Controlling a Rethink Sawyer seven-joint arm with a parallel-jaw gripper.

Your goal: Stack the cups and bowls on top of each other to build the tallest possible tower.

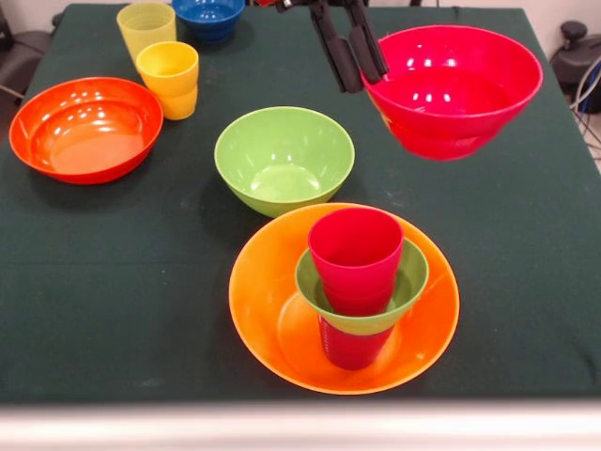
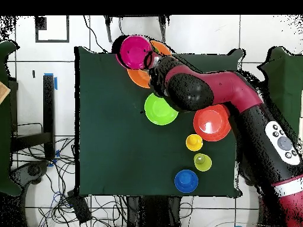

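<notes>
Front view first: the gripper is pinched onto the rim of the red-pink bowl, which hangs in the air, clear of the dark green table, up and to the right of the large green bowl. Just in front of that green bowl sits the tower: big yellow-orange bowl at the bottom, a cup standing in it (only its lower part shows, looks reddish here), the small green bowl on that, and the red-pink cup in the green one. Left of the large green bowl is the wide orange-red bowl; behind that are the yellow-orange cup, the pale yellow cup and the blue bowl. Overhead view: the red-pink bowl hangs over the tower, covering most of it, just past the large green bowl, with the arm reaching across; the gripper itself is hidden here.
</notes>
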